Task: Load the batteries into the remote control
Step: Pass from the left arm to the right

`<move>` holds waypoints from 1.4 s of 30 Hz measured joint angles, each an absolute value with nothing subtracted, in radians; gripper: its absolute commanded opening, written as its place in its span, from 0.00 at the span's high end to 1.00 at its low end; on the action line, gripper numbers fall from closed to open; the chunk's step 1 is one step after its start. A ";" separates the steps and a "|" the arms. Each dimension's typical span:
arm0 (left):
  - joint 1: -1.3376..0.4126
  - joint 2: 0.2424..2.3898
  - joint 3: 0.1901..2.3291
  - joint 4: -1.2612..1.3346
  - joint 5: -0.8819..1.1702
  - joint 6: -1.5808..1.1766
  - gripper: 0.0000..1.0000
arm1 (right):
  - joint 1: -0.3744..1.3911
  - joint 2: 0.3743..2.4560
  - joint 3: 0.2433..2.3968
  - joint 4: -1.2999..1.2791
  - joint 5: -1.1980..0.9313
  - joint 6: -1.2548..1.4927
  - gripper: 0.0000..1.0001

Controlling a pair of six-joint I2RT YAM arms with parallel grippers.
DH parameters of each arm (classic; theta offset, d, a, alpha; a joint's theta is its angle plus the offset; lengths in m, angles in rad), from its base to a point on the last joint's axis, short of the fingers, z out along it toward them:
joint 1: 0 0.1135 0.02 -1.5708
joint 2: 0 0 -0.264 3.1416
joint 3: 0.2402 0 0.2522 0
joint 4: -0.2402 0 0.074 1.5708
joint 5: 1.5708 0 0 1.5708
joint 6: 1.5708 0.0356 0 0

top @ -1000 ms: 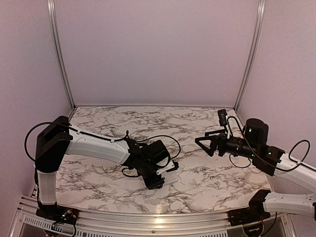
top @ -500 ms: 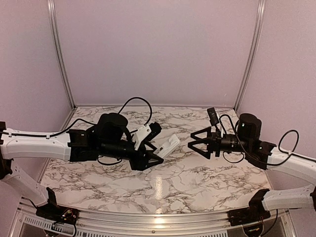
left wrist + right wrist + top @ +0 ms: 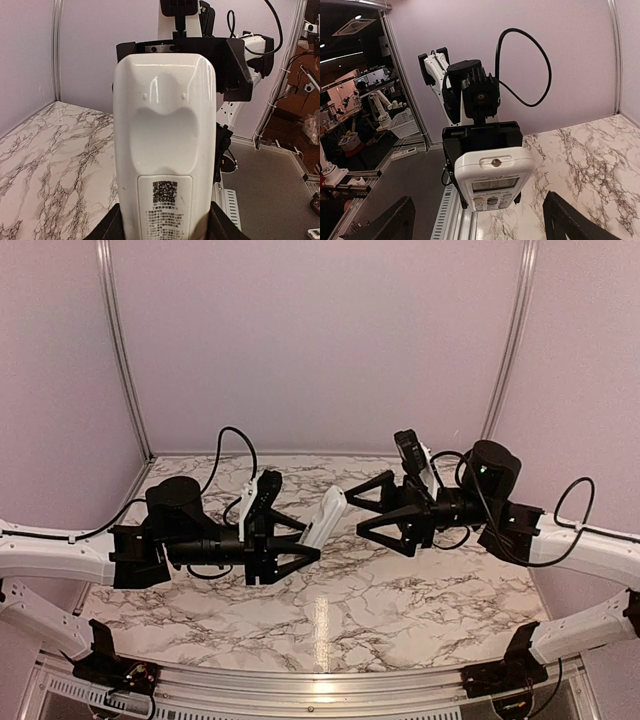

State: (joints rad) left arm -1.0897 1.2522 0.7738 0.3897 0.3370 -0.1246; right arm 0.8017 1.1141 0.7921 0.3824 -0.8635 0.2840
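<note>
Left end effector [image 3: 298, 540] grasps the remote control [image 3: 326, 517] aloft, tip toward the released right end effector [image 3: 366, 510], just apart.

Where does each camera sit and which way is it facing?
Top external: above and behind the bases, looking down on the table; both arms show.
Left wrist: on the left hand, facing the back of the remote control and the right arm beyond; own fingers at bottom.
Right wrist: on the right hand, facing the remote control's button face; own fingers in the corners.
All three share the remote control.
</note>
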 measured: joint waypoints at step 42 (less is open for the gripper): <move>-1.040 1.004 0.618 0.441 0.078 -0.263 0.01 | 0.878 1.380 1.017 0.204 -0.752 0.274 0.84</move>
